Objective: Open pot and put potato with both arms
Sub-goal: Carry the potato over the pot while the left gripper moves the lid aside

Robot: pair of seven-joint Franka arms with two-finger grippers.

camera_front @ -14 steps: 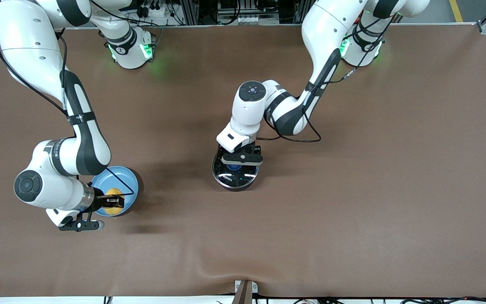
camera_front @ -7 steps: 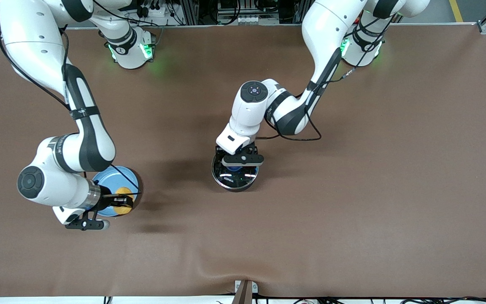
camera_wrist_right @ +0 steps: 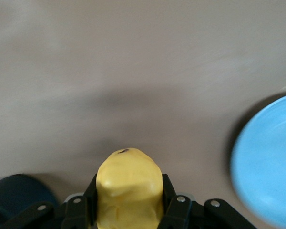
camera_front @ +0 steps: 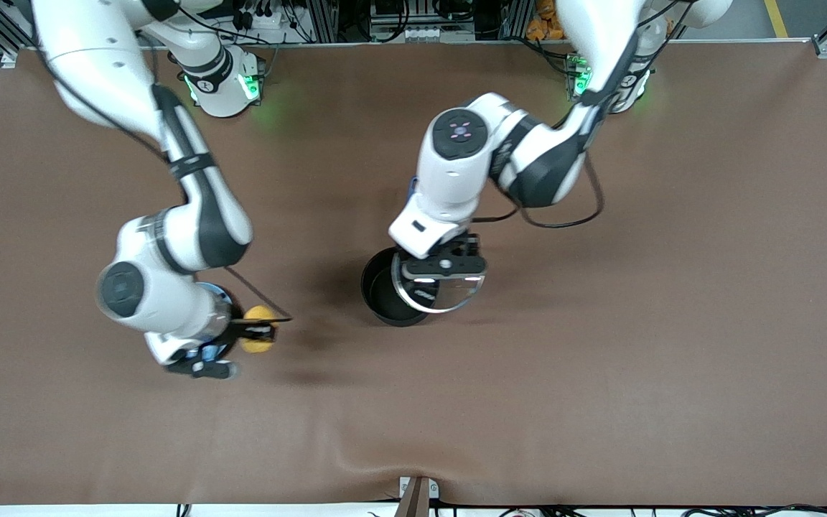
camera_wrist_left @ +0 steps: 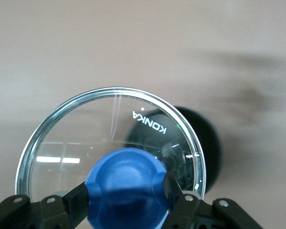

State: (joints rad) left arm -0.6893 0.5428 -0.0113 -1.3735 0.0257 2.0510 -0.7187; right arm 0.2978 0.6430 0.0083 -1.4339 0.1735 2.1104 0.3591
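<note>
Front view, centre of frame: the left gripper (camera_front: 436,267) has lifted the glass lid (camera_front: 449,294) clear of the pot (camera_front: 383,294) and carries it partly off the rim, toward the left arm's end of the table; half a second ago the lid still sat on the pot. The pot now stands open, its dark inside bare. At lower left of the frame the right gripper (camera_front: 261,329) has raised the potato (camera_front: 258,339) off the blue plate (camera_front: 218,294) and brought it over bare cloth toward the pot; earlier it was held above the plate. My reading is that opening is done and the carry is under way, with the drop into the pot left.

The left wrist view shows the fingers (camera_wrist_left: 78,198) clamped on the smooth, rounded blue knob (camera_wrist_left: 127,187), the clear disc ringed in bright metal. In the right wrist view the potato (camera_wrist_right: 128,188) is a matt, waxy yellow oval pinched between black fingers (camera_wrist_right: 174,200), the glossy plate (camera_wrist_right: 267,167) at the frame's right edge. The brown tablecloth (camera_front: 600,359) looks soft and faintly creased
</note>
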